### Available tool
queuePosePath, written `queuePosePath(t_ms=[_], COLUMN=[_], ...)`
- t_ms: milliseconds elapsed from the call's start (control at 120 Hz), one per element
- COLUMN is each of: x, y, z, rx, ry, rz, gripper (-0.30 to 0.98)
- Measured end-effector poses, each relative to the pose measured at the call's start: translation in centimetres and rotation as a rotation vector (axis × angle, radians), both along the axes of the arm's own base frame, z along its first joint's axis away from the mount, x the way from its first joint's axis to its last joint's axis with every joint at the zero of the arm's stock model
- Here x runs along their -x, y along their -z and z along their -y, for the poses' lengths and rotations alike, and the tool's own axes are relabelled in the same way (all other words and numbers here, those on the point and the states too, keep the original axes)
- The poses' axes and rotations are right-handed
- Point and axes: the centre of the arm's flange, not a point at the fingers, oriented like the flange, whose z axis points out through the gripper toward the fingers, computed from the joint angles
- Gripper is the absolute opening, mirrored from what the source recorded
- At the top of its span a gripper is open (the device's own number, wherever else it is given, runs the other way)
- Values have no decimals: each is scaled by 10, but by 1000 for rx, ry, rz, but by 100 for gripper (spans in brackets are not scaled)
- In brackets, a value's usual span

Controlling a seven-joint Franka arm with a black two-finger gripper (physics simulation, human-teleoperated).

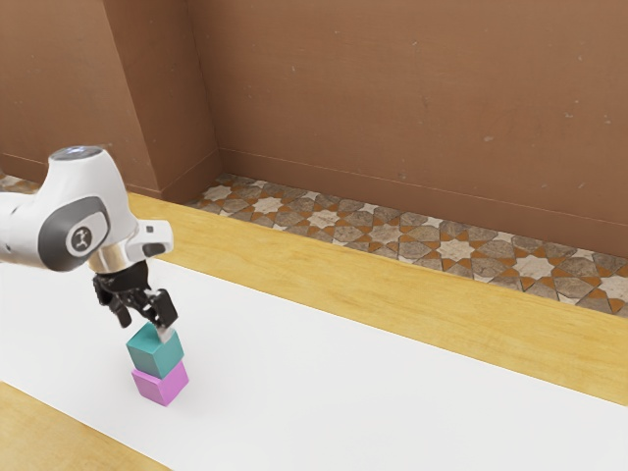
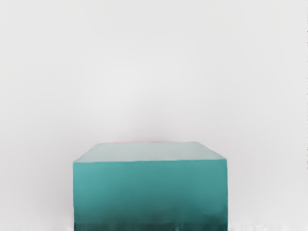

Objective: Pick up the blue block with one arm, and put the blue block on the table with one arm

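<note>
Atop the pink block (image 1: 151, 385); the blue block (image 1: 148, 355)

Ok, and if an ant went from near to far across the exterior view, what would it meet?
Near wooden strip → white strip, where a teal block sits on a pink block → far wooden strip → patterned floor → brown wall.

No words, numbers or brand names can be read. On the arm (image 1: 86, 182), its dark cap (image 1: 53, 243) bears a pale round emblem (image 1: 82, 238) with a small dark figure inside, too small to make out.
</note>
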Motion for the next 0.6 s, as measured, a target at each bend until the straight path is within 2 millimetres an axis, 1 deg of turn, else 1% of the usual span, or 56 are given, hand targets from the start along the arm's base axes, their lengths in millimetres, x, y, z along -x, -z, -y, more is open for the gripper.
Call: queuePosePath(t_ms=[117,417,600], x=[4,-2,-6], y=[-1,0,9], z=[4,3,2], rx=[1,1,-1], ry=[46,120,151], rz=[0,44,52], gripper=[69,69,69])
